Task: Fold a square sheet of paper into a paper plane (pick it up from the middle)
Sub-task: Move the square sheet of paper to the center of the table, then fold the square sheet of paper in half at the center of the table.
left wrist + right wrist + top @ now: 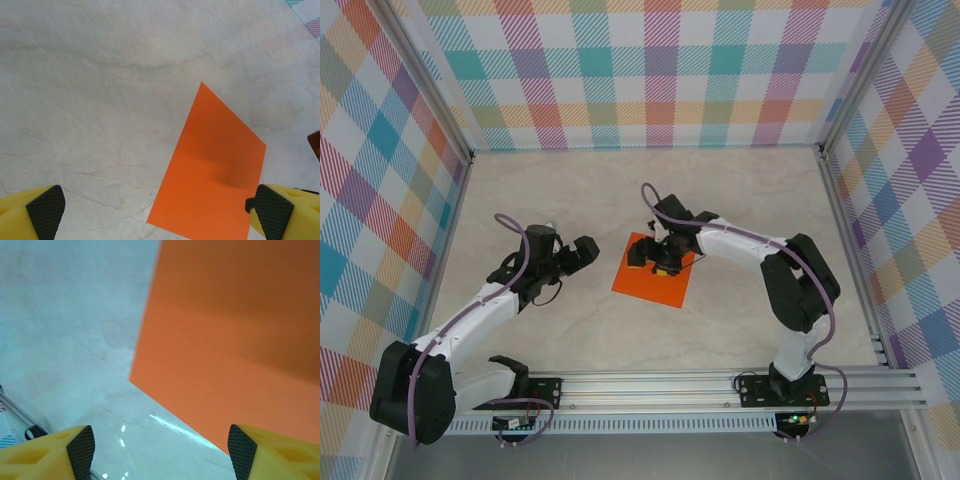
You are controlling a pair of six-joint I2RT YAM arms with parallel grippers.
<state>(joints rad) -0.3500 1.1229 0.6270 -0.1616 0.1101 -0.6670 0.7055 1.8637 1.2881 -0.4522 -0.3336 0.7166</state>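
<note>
Lying flat on the pale marbled tabletop (620,190), the thin bright orange square sheet of paper (648,283) sits between both arms. The right end effector (660,260) hangs over its far part, jaws spread, holding nothing. The left end effector (583,250), spread wide and empty, stands near its left edge.

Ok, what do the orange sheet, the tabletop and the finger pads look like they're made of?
Orange sheet: seemingly thin matte paper; it lies flat with crisp straight edges and no gloss. Tabletop: pale marble-look surface, perhaps laminate or stone; fine veins, and a slight sheen in the right wrist view. Finger pads: black, likely rubber; cross-hatched grip texture, set on yellow, plastic-looking fingers.
</note>
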